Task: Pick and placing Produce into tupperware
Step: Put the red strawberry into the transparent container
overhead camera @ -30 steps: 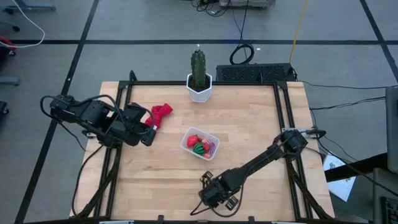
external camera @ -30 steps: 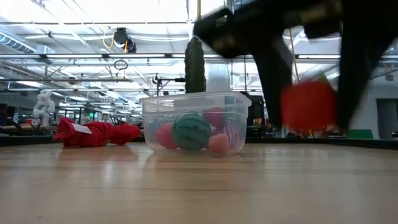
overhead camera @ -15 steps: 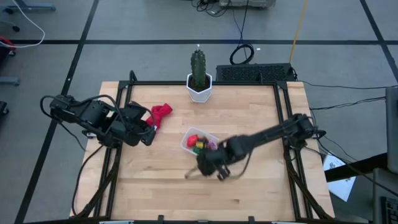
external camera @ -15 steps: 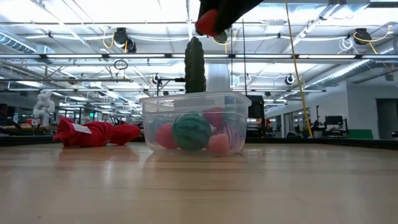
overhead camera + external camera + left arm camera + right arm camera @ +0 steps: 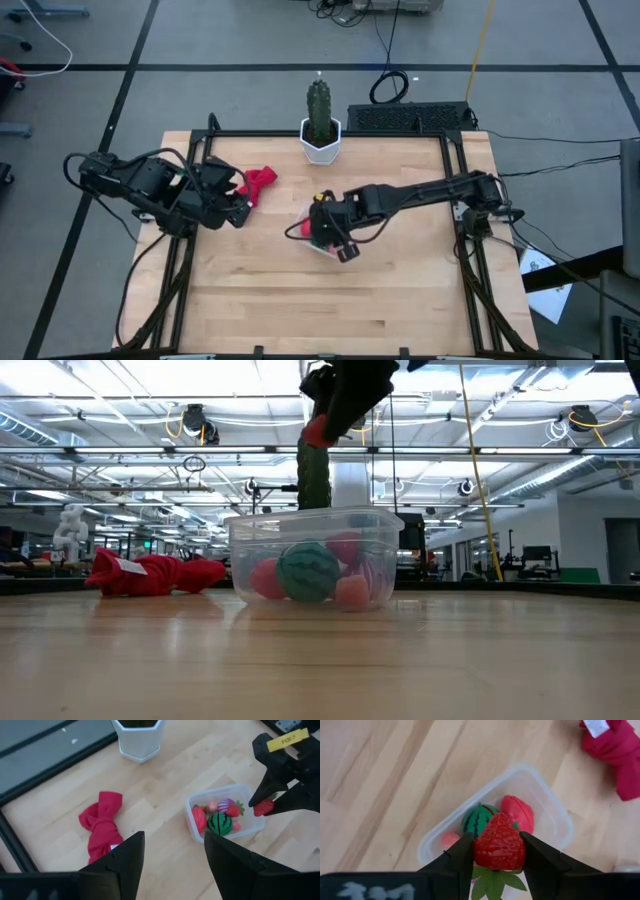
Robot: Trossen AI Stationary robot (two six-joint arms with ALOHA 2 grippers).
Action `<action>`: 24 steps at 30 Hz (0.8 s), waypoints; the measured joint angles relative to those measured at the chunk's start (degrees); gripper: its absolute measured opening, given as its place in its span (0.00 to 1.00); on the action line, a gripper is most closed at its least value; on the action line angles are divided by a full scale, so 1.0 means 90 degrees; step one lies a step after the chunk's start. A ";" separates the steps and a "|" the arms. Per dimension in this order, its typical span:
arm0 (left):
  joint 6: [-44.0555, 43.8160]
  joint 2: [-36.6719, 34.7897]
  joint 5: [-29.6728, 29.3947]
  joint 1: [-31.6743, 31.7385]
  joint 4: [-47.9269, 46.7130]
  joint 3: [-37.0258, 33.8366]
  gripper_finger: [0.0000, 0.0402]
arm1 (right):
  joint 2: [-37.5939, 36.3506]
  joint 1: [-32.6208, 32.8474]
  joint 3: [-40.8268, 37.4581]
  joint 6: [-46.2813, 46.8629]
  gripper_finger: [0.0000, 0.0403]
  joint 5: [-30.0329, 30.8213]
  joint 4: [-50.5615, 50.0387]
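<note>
Right wrist view: the right gripper [image 5: 498, 851] pinches a red toy strawberry [image 5: 499, 847] between its two fingers, leafy cap toward the wrist and tip pointing down. Directly below the berry sits the clear tupperware tub [image 5: 555, 817], already holding a striped watermelon ball [image 5: 476, 818], a red oval fruit [image 5: 519, 811] and a pink bit [image 5: 449, 839]. The low view shows the berry hanging well above the tub's rim, so by my judgement the coming move is a straight descent and release. The tub's long axis runs diagonally across the table centre. The left gripper [image 5: 236, 205], fingers parted and empty, waits at the left side near the red cloth [image 5: 260, 181].
</note>
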 joint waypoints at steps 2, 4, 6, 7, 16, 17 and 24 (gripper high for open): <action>0.0008 0.0003 -0.0111 -0.0038 0.0007 0.0000 0.52 | -0.0009 -0.0034 0.0000 0.0010 0.32 0.0003 0.0001; 0.0047 0.0005 -0.0269 -0.0105 0.0018 0.0000 0.52 | -0.0009 -0.0043 0.0000 0.0034 0.32 0.0001 0.0028; 0.0067 0.0004 -0.0469 -0.0198 0.0021 0.0000 0.52 | -0.0007 -0.0050 -0.0002 0.0156 0.32 -0.0005 0.0093; 0.0067 0.0005 -0.0523 -0.0232 0.0044 0.0000 0.52 | -0.0007 -0.0059 -0.0002 0.0233 0.32 -0.0059 0.0138; 0.0401 0.0007 -0.0625 -0.0530 0.0194 0.0000 0.52 | -0.0007 -0.0247 -0.0002 0.0773 0.32 -0.0478 0.0285; 0.0401 0.0007 -0.0640 -0.0557 0.0194 0.0000 0.52 | -0.0007 -0.0283 -0.0002 0.0813 0.32 -0.0480 0.0248; 0.0188 0.0004 -0.0667 -0.0690 0.0226 -0.0457 0.52 | -0.0009 -0.0517 -0.0192 0.0962 0.32 -0.0479 0.0096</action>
